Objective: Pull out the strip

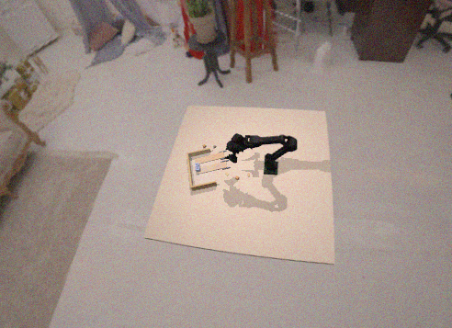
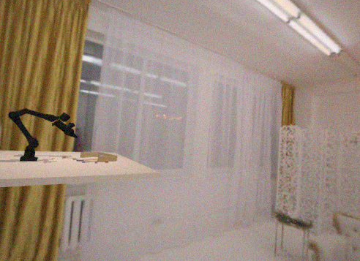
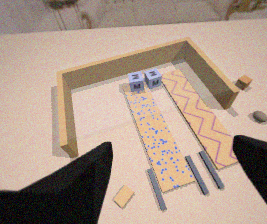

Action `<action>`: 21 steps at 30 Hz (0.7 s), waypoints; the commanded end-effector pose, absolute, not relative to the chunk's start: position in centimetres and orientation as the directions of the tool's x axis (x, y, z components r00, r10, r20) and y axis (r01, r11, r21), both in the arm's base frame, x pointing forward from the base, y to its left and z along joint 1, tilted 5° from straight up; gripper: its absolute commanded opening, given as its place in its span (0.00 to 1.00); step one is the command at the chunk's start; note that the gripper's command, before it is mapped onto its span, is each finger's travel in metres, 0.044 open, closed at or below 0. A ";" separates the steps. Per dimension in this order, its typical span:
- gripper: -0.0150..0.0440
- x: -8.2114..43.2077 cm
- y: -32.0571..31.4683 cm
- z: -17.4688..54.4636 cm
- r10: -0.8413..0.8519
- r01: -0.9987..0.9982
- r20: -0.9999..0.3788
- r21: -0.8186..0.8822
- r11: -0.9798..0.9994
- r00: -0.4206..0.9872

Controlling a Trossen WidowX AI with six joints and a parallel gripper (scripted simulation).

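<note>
Two pale blue cubes with dark letter-like marks stand side by side near the back wall; they are small in the top view. The left cube (image 3: pixel 136 81) rests on the far end of the blue-speckled strip (image 3: pixel 157 145) (image 1: pixel 215 166). The right cube (image 3: pixel 153 78) stands close beside it; whether it touches a strip is unclear. The purple zigzag strip (image 3: pixel 197 112) (image 1: pixel 212 158) lies to the right in the wrist view. My gripper (image 3: pixel 171 145) (image 1: pixel 231 157) (image 2: pixel 76 137) is open and empty, above the strips' near ends, with one finger on each side of the view.
A low three-sided wooden wall (image 3: pixel 120 61) (image 1: pixel 189 172) (image 2: pixel 108 158) surrounds the cubes, open toward the arm. Grey rails (image 3: pixel 156 190) (image 3: pixel 196 175) (image 3: pixel 211 170) flank the strips' near ends. A tan block (image 3: pixel 123 196), a brown block (image 3: pixel 244 81) and a grey stone (image 3: pixel 259 116) lie outside.
</note>
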State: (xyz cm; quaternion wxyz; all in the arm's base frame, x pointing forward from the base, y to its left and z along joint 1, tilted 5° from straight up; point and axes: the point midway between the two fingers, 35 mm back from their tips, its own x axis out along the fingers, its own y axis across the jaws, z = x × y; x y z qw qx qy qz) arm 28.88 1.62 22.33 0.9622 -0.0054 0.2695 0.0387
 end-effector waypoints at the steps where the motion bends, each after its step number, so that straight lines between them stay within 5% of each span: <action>1: 0.71 30.4 1.5 21.5 0.060 -0.097 -0.623 -0.026 0.995 0.780; 11: 0.26 34.8 1.0 17.0 0.037 -0.239 -0.903 -0.074 0.968 0.429; 21: 0.25 37.0 0.6 12.4 0.025 -0.361 -0.994 -0.014 0.933 0.105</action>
